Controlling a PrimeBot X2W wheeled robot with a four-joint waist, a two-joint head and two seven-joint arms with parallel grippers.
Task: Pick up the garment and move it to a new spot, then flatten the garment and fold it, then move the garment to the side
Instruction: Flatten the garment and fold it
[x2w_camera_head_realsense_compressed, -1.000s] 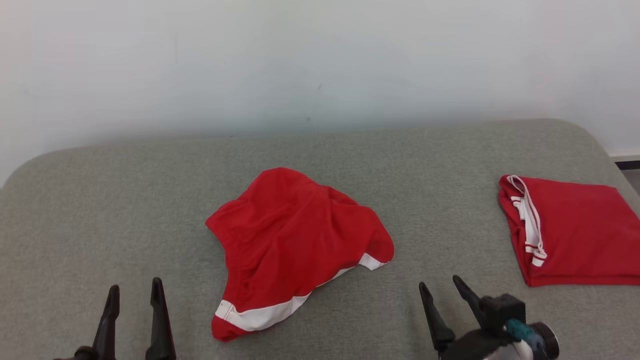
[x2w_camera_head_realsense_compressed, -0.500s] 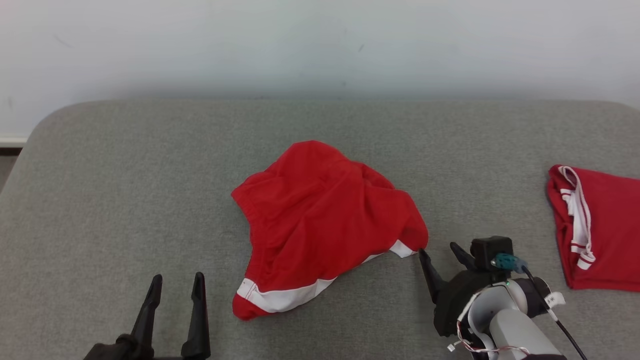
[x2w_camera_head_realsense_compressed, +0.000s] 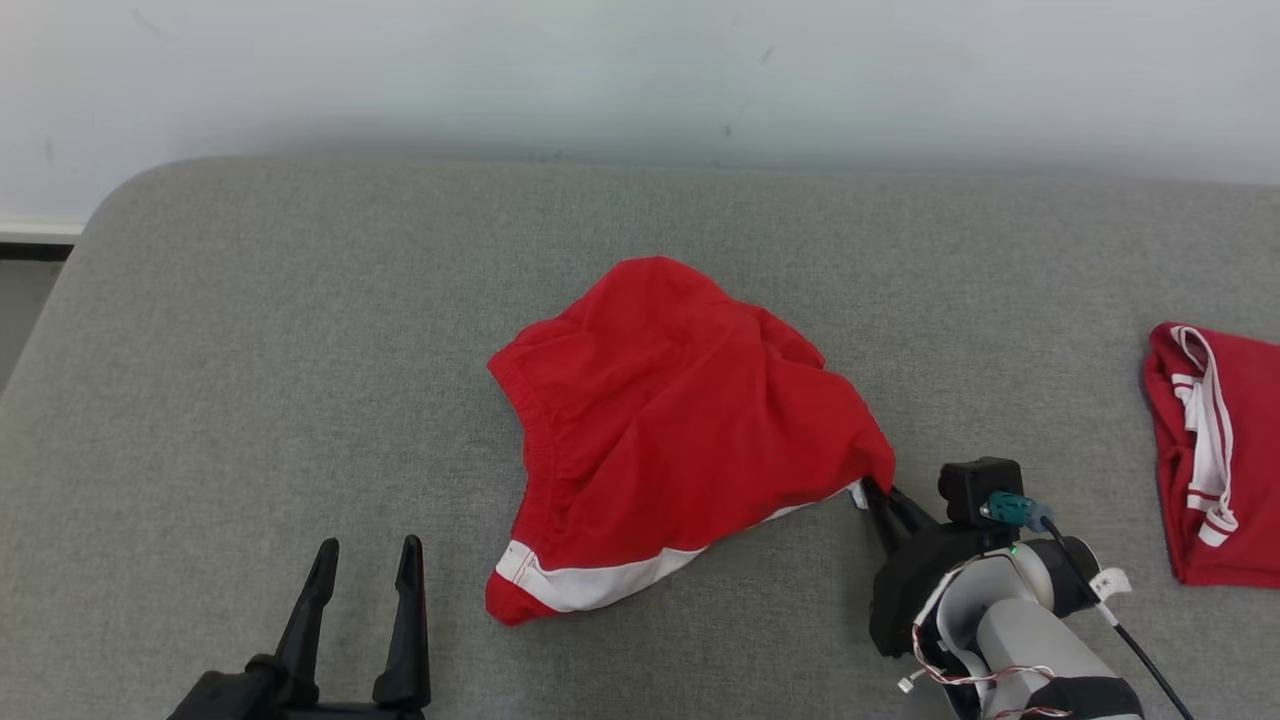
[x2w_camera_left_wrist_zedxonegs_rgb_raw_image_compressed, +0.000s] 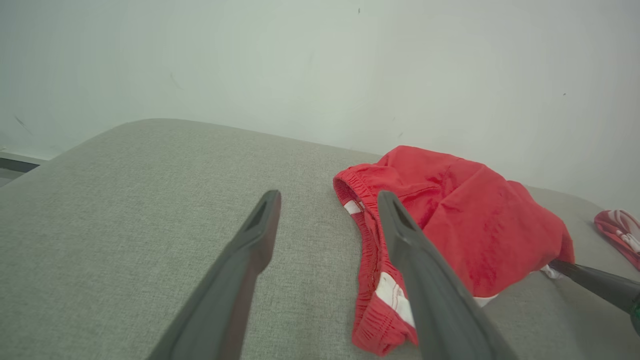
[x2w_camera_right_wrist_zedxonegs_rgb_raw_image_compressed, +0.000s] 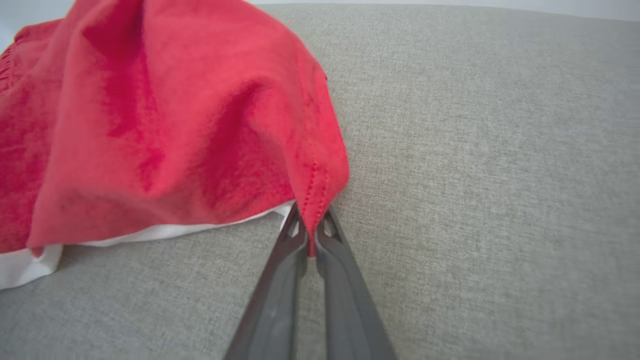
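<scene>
Even, bright, diffuse light; soft shadows; no glare; wrist-view edges slightly soft.

Folded red-and-white shorts lie far right on the grey cushion, against a white wall.

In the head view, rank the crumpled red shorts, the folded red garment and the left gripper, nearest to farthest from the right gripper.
1. Crumpled red shorts: pinched in the right gripper.
2. Folded red garment: far right.
3. Left gripper: lower left.
</scene>
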